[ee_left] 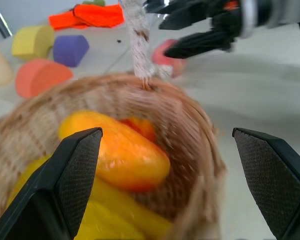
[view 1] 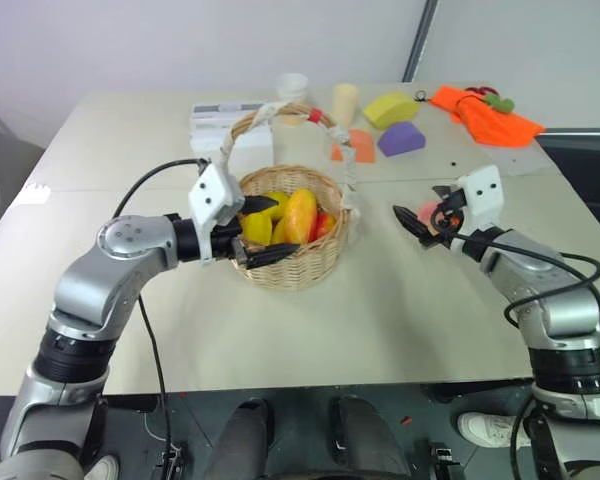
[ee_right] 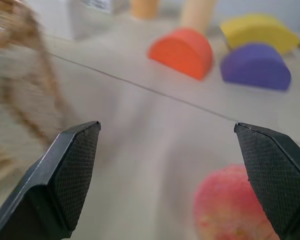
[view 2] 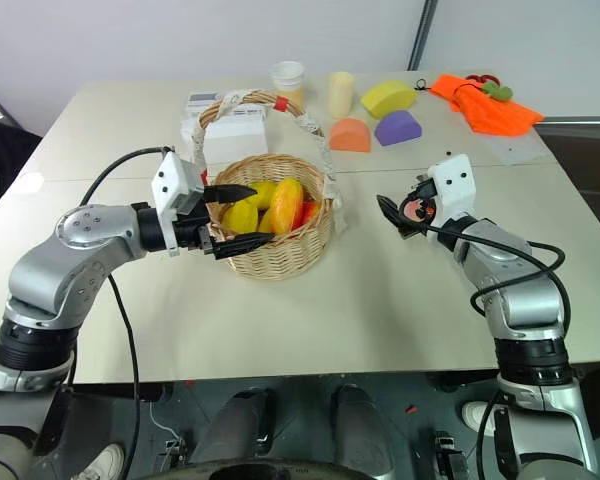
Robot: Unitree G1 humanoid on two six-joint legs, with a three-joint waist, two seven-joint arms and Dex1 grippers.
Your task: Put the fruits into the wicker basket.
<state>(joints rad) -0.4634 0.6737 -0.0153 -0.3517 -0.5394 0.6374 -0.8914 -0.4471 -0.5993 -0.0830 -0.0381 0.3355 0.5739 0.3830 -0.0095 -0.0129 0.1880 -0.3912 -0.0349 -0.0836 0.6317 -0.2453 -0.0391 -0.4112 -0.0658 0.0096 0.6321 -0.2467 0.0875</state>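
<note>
Reaching toward the last loose fruit, the right gripper [view 2: 402, 214] has its two black fingers spread wide with nothing between them, and the round pink peach [ee_right: 235, 205] lies on the table just ahead of them, to the right of the wicker basket [view 1: 325, 255]. The left gripper [view 1: 262, 230] hangs over the basket's near-left rim, its fingers apart and empty. Below it the elongated red-orange-yellow mango [ee_left: 117, 150] and the yellow lemon-like pieces [view 2: 242, 215] lie piled inside the basket.

The step in hand looks like the pick of the peach. The next move calls for the right fingers to straddle the fruit, close on it, and carry it over the rim clear of the tall handle [view 2: 310, 125].

The basket is coarse woven cane, the fruits smooth and probably hard plastic, though the blur makes that uncertain. Beyond the basket sit matte foam blocks [view 2: 392, 115].
</note>
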